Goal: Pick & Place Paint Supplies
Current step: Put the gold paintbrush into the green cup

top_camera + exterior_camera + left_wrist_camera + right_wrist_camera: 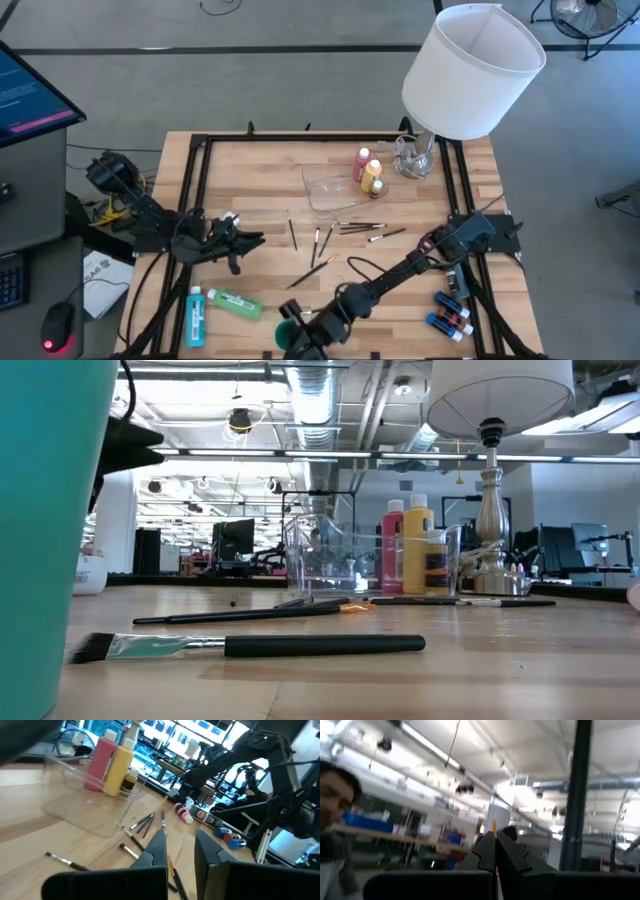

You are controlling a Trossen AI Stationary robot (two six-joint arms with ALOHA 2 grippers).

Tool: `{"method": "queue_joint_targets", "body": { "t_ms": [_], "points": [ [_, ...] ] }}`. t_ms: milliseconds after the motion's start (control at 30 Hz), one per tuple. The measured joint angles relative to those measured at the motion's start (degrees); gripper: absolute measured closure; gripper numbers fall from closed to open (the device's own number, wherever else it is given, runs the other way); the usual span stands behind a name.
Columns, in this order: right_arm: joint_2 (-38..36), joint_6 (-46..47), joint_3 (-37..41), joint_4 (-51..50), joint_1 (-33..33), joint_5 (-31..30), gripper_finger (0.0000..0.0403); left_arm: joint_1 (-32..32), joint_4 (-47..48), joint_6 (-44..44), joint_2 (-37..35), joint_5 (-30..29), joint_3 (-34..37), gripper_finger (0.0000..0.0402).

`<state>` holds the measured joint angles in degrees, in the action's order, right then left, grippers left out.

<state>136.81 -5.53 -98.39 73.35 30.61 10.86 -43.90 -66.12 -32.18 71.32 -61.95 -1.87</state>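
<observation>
- The left gripper [250,240] hovers above the wooden table [270,190] near its left edge, fingers apart in the left wrist view and holding nothing.
- The right gripper [495,851] sits at the table's front edge by a dark green cup [288,330], fingers together on a thin orange-tipped brush [494,827].
- Several thin dark-handled brushes [352,229] lie scattered at the table's centre.
- A pink white-capped bottle [361,165] and a yellow white-capped bottle [371,177] stand inside the clear plastic tray [330,188], toward the back edge.
- A teal bottle [195,316] and a green bottle [236,303] lie at the front left corner.
- Small blue and red bottles [449,312] lie at the front right corner.
- A white lampshade [472,70] stands at the back right corner.
</observation>
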Motion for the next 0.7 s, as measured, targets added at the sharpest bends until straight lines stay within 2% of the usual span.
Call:
{"method": "queue_joint_targets", "body": {
  "t_ms": [267, 700],
  "points": [
    [6.3, 9.9, 0.2, 16.5, -2.9, 0.9, 0.0403, 0.0, -0.9, 0.1, 2.0, -0.6, -1.2, 0.0401],
    [6.9, 8.6, 0.2, 14.0, -2.9, 2.7, 0.0403, 0.0, -0.9, 1.5, 2.0, -0.6, -1.8, 0.0401]
  ]
}}
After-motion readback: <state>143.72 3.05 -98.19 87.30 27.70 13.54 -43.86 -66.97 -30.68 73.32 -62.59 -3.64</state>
